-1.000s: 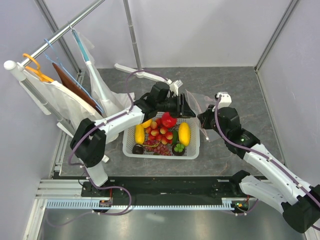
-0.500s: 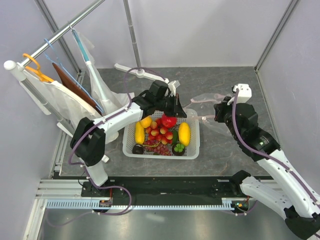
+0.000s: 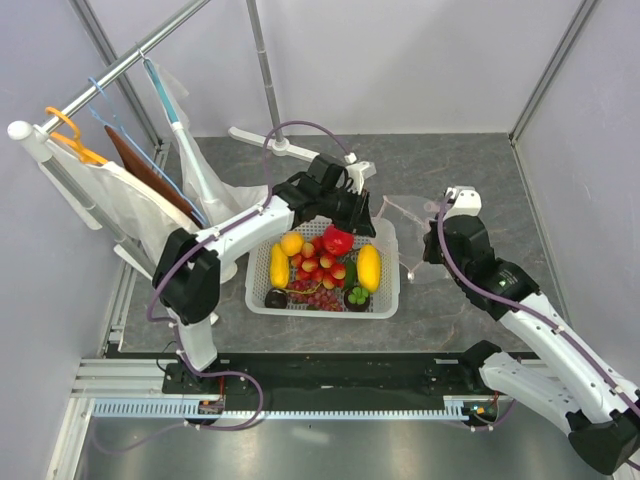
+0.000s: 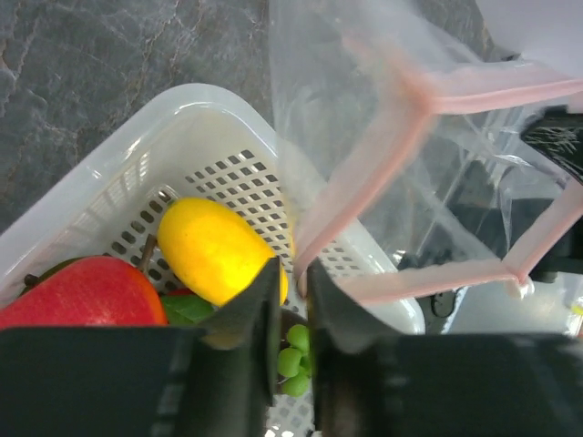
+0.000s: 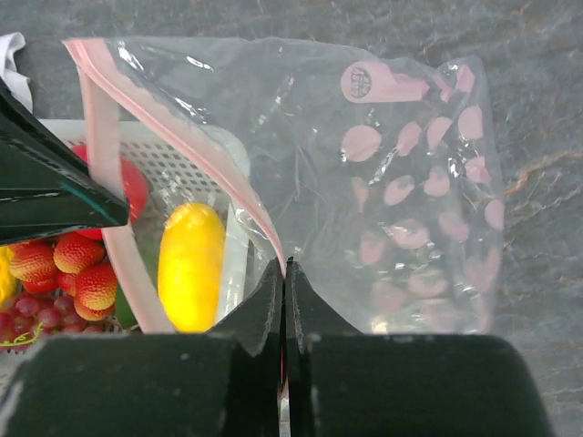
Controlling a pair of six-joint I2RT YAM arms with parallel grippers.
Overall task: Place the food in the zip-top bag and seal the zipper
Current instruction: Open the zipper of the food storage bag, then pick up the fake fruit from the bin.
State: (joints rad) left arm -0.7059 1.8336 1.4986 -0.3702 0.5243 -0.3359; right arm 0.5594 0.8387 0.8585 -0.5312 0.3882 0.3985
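mouth-opening step: my left gripper [image 4: 293,273] and right gripper [image 5: 284,273] each pinch the zipper [image 4: 383,155], zip-top bag [image 5: 401,182] spread over the basket's [image 4: 209,96] far right corner. next i'd free one for the food [image 4: 219,250].

Both arms are extended forward, wrists turned inward. The left gripper [image 4: 293,269] and right gripper [image 5: 284,269] are each clamped onto the zip-top bag [image 5: 401,182].

Lab test cell: white panels [image 3: 400,60], aluminium rails [image 3: 120,378].
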